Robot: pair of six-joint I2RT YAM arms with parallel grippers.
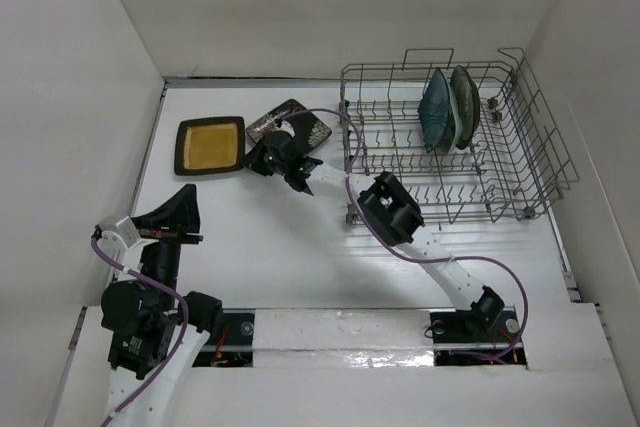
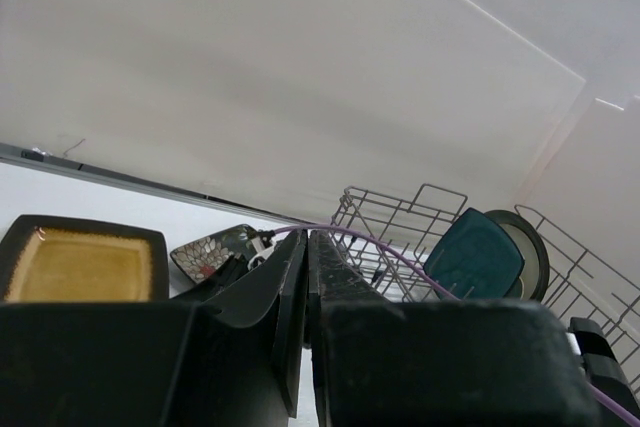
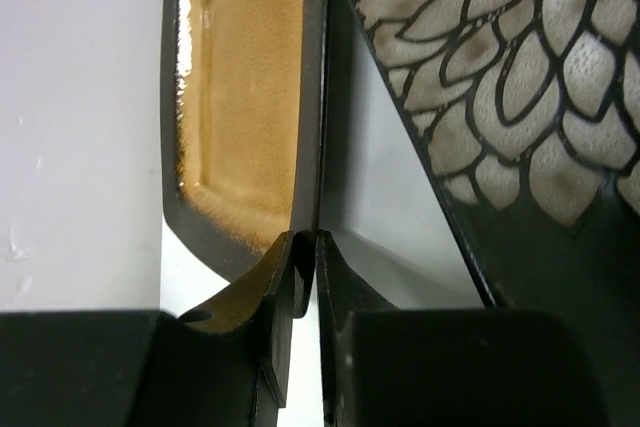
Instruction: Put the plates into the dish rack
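A black square plate with a yellow centre (image 1: 210, 147) lies flat at the back left of the table, and a black flowered plate (image 1: 290, 125) lies just right of it. My right gripper (image 1: 262, 160) reaches between them. In the right wrist view it (image 3: 305, 239) is shut on the near right rim of the yellow-centre plate (image 3: 240, 97), with the flowered plate (image 3: 520, 97) to the right. The dish rack (image 1: 520, 162) holds a dark teal plate (image 1: 437, 110) and a round dark-rimmed plate (image 1: 463, 107), both on edge. My left gripper (image 1: 185, 209) is shut and holds nothing.
White walls close in the table on the left, back and right. The dish rack's wire wall (image 2: 400, 212) stands right of the flowered plate (image 2: 210, 250). A purple cable (image 1: 345, 132) arches from the right arm beside the rack's left end.
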